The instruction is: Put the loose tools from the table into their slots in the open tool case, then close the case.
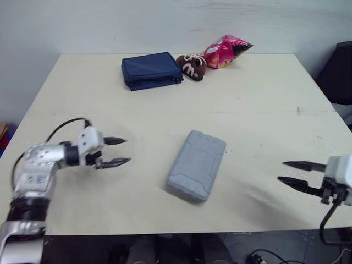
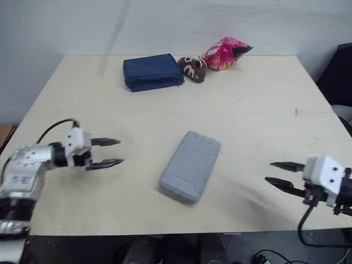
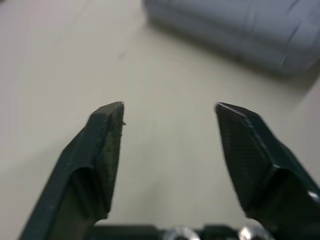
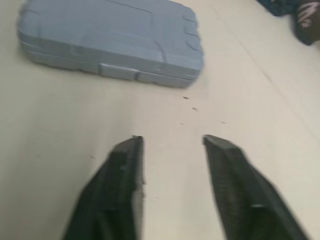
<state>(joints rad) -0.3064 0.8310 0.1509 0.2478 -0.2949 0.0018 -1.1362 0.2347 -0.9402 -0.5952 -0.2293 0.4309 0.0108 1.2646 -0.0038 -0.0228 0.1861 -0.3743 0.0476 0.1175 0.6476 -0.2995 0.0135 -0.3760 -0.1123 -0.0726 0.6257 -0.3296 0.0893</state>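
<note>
Toward the front corners of the surface (image 1: 258, 110), the left tool (image 1: 124, 150) and the right tool (image 1: 283, 171) hover empty, fingers apart. Between them, mid-surface, lies the grey case (image 1: 196, 164), lid down. A half-caught latch could let it spring open. At the far edge, the navy pouch (image 1: 152, 70), brown plush (image 1: 191, 67) and pink bag (image 1: 225, 51) might be mistaken for task items.

Left gripper (image 1: 126, 150), right gripper (image 1: 282, 171): held low, pointing inward, fingers spread, seemingly empty.

The cream table (image 1: 264, 110) holds a shut grey tool case (image 1: 196, 164) near centre. At the far edge lie a navy pouch (image 1: 152, 70), a brown plush toy (image 1: 191, 67) and a pink snack bag (image 1: 225, 51).
</note>
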